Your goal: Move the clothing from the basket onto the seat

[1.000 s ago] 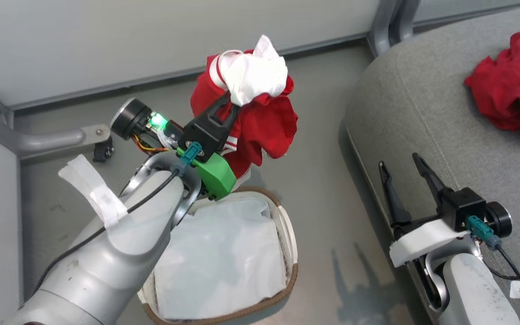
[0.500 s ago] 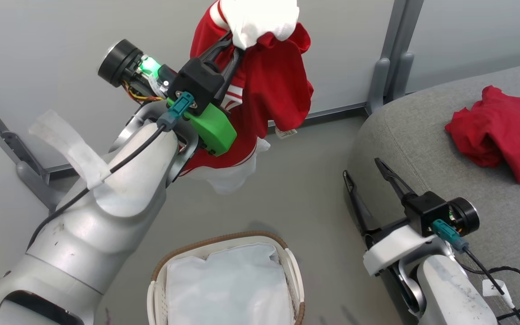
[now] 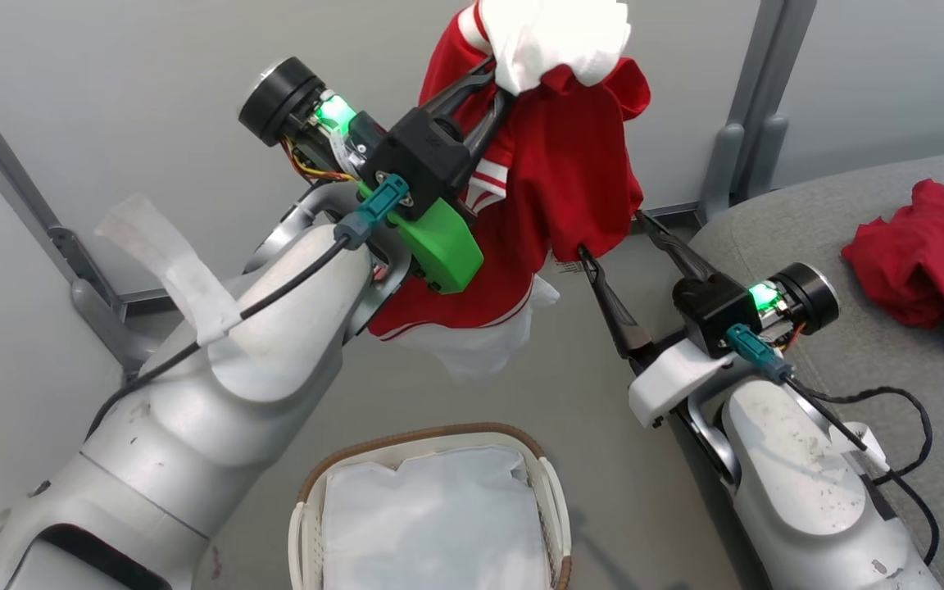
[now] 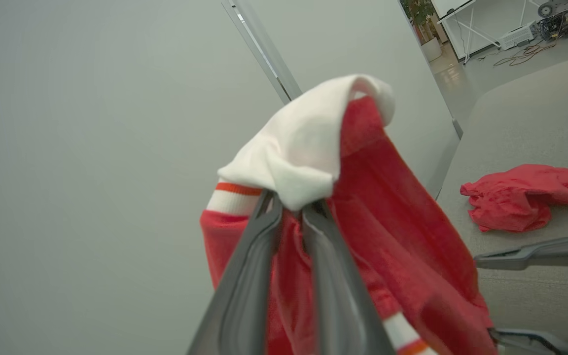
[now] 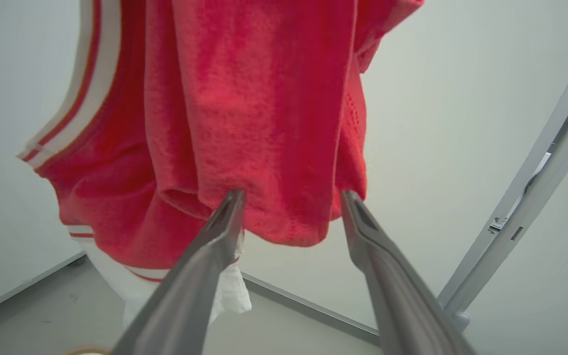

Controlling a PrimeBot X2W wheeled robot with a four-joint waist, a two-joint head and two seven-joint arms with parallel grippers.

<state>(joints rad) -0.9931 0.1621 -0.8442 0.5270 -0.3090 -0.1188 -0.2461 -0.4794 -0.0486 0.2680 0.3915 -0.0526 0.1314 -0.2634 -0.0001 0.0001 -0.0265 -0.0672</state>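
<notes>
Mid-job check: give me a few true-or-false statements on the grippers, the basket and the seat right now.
The left gripper is shut on a red garment held in the air. True.
The right gripper is shut on that garment's hem. False: its fingers stand apart at the hem.
Red clothing lies in the basket. False: the part in view holds a white liner.
A second red garment lies on the seat. True.

The basket (image 3: 306,524) lies below the clothing (image 3: 578,180), left of the seat (image 3: 914,344).
</notes>
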